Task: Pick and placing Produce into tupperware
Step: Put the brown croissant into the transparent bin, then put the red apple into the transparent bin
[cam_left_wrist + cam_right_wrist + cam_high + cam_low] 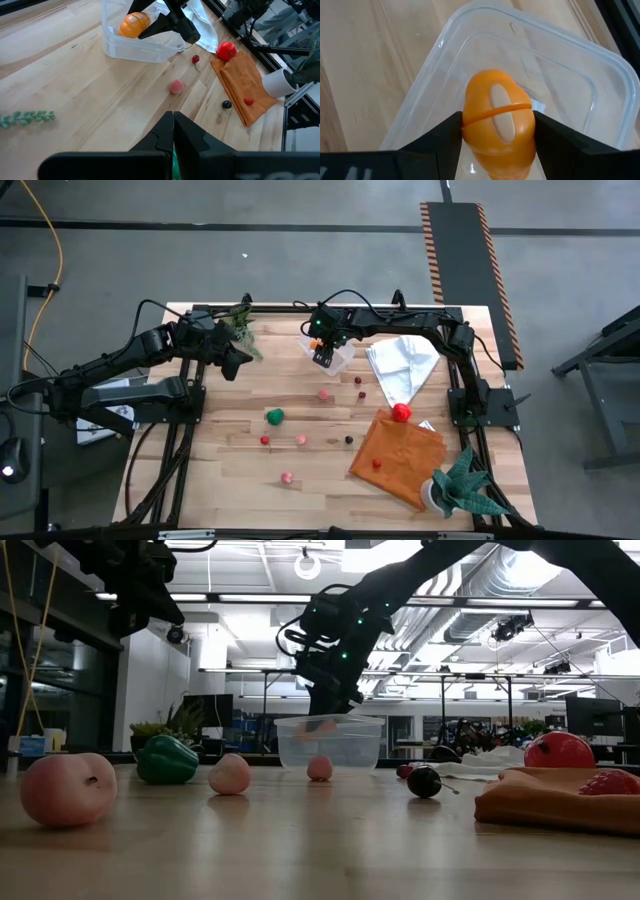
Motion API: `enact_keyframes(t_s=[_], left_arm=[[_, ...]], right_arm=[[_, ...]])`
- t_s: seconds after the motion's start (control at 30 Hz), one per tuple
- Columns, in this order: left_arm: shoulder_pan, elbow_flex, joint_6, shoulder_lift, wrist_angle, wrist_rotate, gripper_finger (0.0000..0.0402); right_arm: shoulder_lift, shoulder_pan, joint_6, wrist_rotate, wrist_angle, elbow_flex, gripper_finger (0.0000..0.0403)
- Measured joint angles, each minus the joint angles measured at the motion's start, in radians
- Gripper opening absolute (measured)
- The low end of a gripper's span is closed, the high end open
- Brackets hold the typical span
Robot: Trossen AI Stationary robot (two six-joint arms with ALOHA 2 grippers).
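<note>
Nearest the low camera: pink peach at table front, then dark cherry, second pink piece, green pepper

Item: orange fruit, clamped between my right gripper's two fingers, held just above the tub, inside its rim line; whether it touches the floor of the tub cannot be told

Item: tub, clear, at back centre of table, beside white cloth

Item: orange cloth, front right, red strawberry on it, red tomato at its back edge

Item: loose produce on bare wood between tub and front edge, pink, red, dark, well apart

Item: my left gripper, fingers pressed together, holding nothing, raised over back left of table
</note>
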Motion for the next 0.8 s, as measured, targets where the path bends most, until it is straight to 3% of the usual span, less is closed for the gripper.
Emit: enact_keyframes(t_s=[0.43, 0.8], left_arm=[[0.000, 0.000, 0.000, 0.000, 0.000, 0.000, 0.0001], [0.000, 0.000, 0.009, 0.000, 0.000, 0.000, 0.0001]], right_arm=[[0.000, -0.026, 0.008, -0.028, 0.000, 0.000, 0.0207], [0.000, -0.026, 0.015, -0.031, 0.000, 0.000, 0.0262]])
